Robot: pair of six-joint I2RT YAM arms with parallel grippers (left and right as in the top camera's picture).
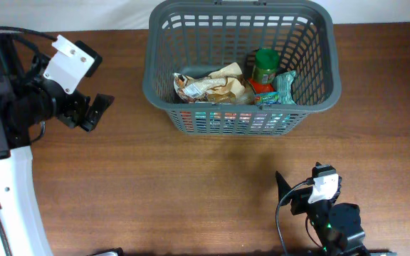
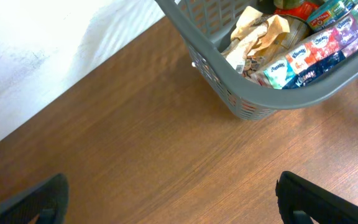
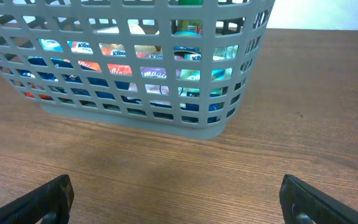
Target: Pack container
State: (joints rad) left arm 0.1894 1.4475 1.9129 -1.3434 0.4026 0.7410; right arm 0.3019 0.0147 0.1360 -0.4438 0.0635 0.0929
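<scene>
Grey lattice container (image 1: pixel 310 50) looks packed with groceries (image 1: pixel 216 87); left gripper (image 1: pixel 97 114) and right gripper (image 1: pixel 299 176) both gape wide, empty, so I'd hold them well clear of its walls.

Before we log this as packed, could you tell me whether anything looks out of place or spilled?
Nothing stands out. The basket sits upright on the table, with the crumpled bag, green-lidded jar and tissue packs all inside. The left gripper and right gripper hang open and empty, apart from it.
</scene>
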